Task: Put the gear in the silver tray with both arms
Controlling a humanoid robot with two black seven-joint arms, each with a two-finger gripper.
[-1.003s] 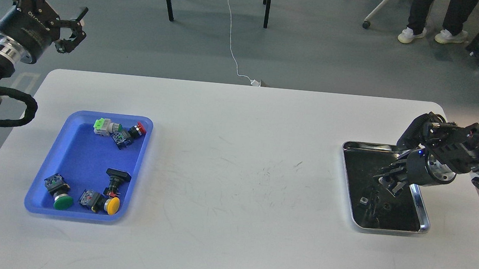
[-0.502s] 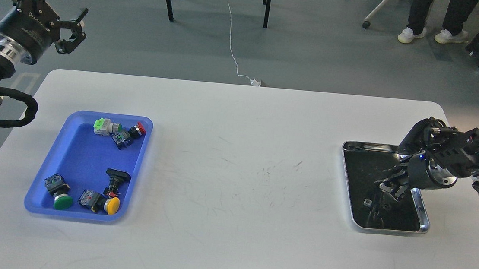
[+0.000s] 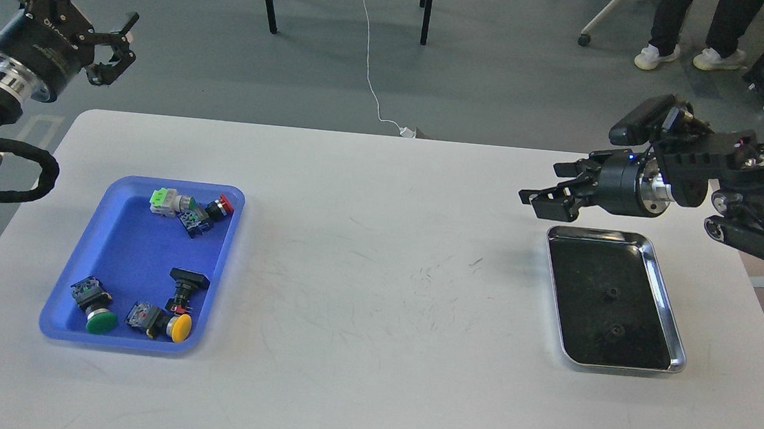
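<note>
Nearest me, the silver tray (image 3: 666, 298) holds 2 small dark gears (image 3: 609, 294), my right gripper (image 3: 547, 189) hangs empty and spread beyond it, my left gripper (image 3: 88, 19) spread far left; next I draw back.

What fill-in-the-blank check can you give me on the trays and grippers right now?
1. The silver tray holds ____ small dark gears.
2. The right gripper hangs beyond the tray's ____ edge.
3. The push buttons lie in the ____ tray.
4. The left gripper is off the ____.

Missing: two; far; blue; table
</note>
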